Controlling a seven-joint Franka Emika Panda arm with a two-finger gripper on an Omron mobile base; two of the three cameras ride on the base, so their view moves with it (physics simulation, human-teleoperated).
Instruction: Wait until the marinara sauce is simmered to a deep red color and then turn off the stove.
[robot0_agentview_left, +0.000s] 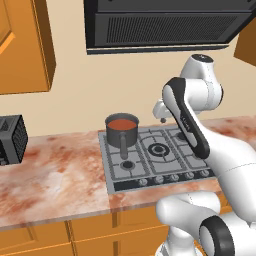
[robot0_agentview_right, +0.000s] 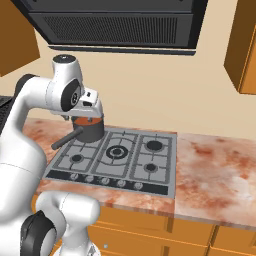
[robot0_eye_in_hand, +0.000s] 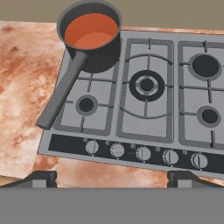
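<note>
The marinara sauce (robot0_eye_in_hand: 92, 31) is a smooth orange-red disc inside a small dark grey saucepan (robot0_agentview_left: 121, 131) on the back left burner of the stove (robot0_eye_in_hand: 173, 109). The pan's long handle (robot0_eye_in_hand: 61, 94) points toward the front left. The sauce (robot0_agentview_left: 122, 123) is also in the left base view. A row of round knobs (robot0_eye_in_hand: 143, 153) runs along the stove's front edge. My gripper (robot0_eye_in_hand: 113, 177) hangs open high above the front of the stove, its fingertips (robot0_eye_in_hand: 40, 178) wide apart with nothing between them. In the right base view the gripper (robot0_agentview_right: 89, 111) is in front of the pan.
A black range hood (robot0_agentview_left: 165, 25) hangs over the stove. The reddish marble counter (robot0_agentview_left: 55, 170) stretches to both sides, with a black boxy appliance (robot0_agentview_left: 11, 140) at its far left. Orange wooden cabinets (robot0_agentview_right: 242, 45) hang on the wall.
</note>
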